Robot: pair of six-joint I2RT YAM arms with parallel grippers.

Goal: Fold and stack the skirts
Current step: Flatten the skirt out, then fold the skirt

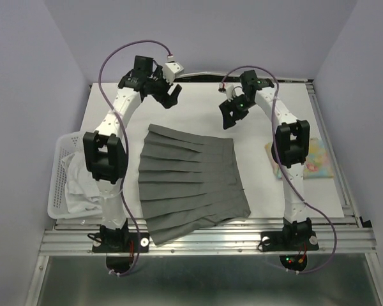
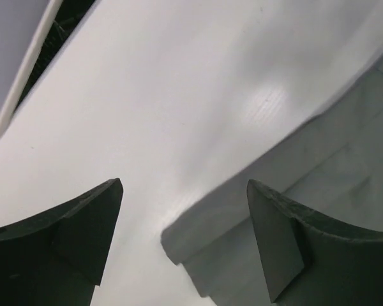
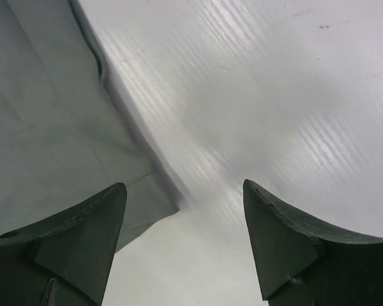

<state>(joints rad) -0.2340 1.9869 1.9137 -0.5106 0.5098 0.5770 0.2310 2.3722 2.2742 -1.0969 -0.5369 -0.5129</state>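
Observation:
The grey pleated skirt point(image 1: 188, 182) lies spread flat in the middle of the table. My left gripper point(image 1: 173, 95) hovers open above its far left corner, which shows in the left wrist view point(image 2: 319, 166). My right gripper point(image 1: 228, 116) hovers open above its far right corner, which shows in the right wrist view point(image 3: 45, 127). Both are empty. The floral skirt point(image 1: 318, 158) lies folded at the right edge, behind the right arm. The white skirt point(image 1: 76, 182) is bunched in the basket at the left.
A white slatted basket point(image 1: 59, 185) stands at the table's left edge beside the left arm. The table's metal front rail point(image 1: 204, 241) runs under the skirt's hem.

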